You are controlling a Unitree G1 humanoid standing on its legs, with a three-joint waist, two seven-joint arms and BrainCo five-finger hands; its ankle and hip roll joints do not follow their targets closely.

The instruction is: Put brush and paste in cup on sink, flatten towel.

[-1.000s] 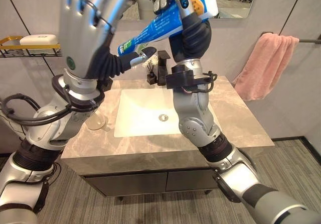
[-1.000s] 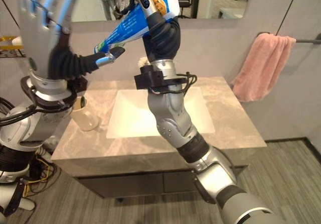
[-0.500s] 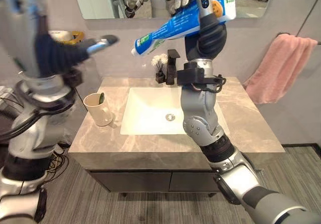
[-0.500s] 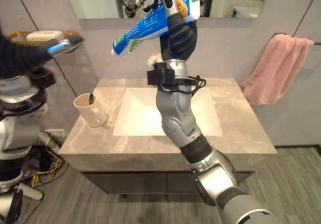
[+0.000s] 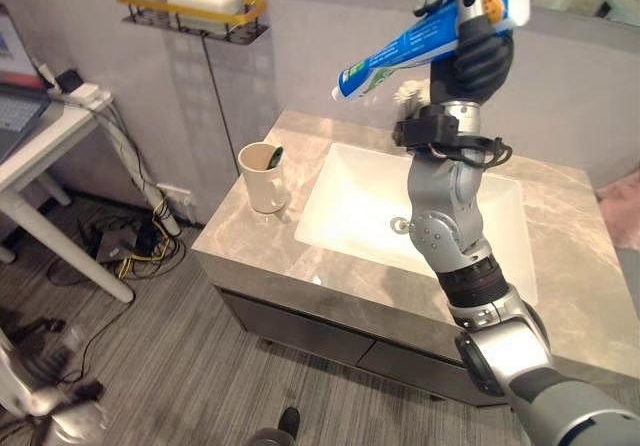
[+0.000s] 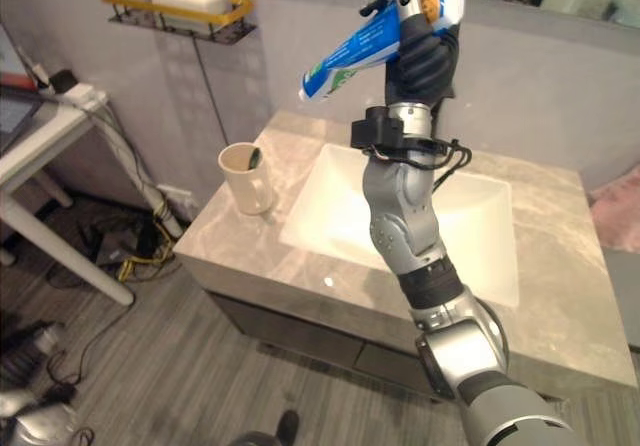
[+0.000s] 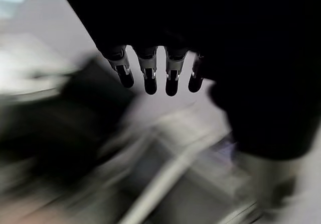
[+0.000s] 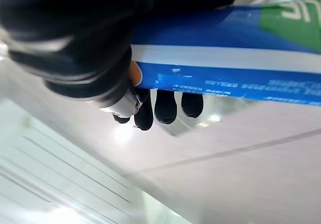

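Right hand (image 5: pixel 478 41) grips the toothpaste tube (image 5: pixel 420 38) high over the sink (image 5: pixel 400 201) — next, lower it into the cup (image 5: pixel 262 176) — left hand (image 7: pixel 150 68) released.

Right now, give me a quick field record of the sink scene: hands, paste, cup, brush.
right robot hand: raised above the sink, fingers curled round the toothpaste
blue and white toothpaste tube: held high in the air, tilted, cap end lower and pointing toward the cup side
cream ceramic cup: upright on the grey marble countertop, beside the sink on the robot's left
green toothbrush: tip showing inside the cup
white rectangular sink basin: nothing visible in it
left robot hand: seen in its own wrist view, fingers straight, holding nothing
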